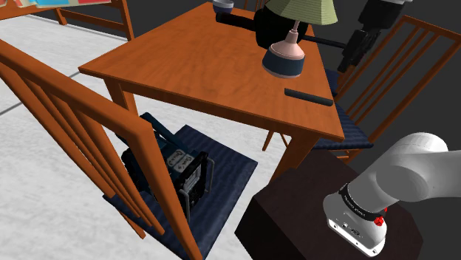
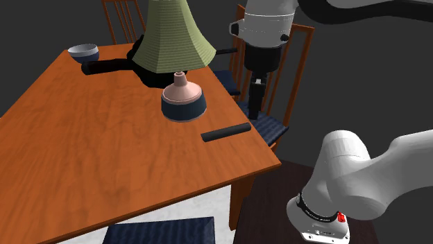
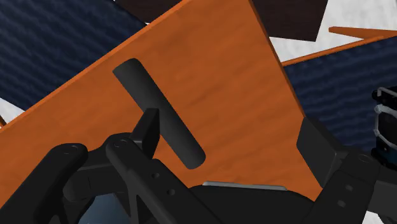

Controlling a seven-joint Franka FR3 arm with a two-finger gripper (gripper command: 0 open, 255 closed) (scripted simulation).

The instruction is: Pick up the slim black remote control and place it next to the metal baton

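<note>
Remote lies flat on the table, near the edge at the second exterior view's right. It is close to the corner nearest the stand and just beside the lamp base. Gripper hangs over the table, near that edge, fingers apart, holding nothing. In the wrist view the remote passes near one finger, with no contact seen.
</note>
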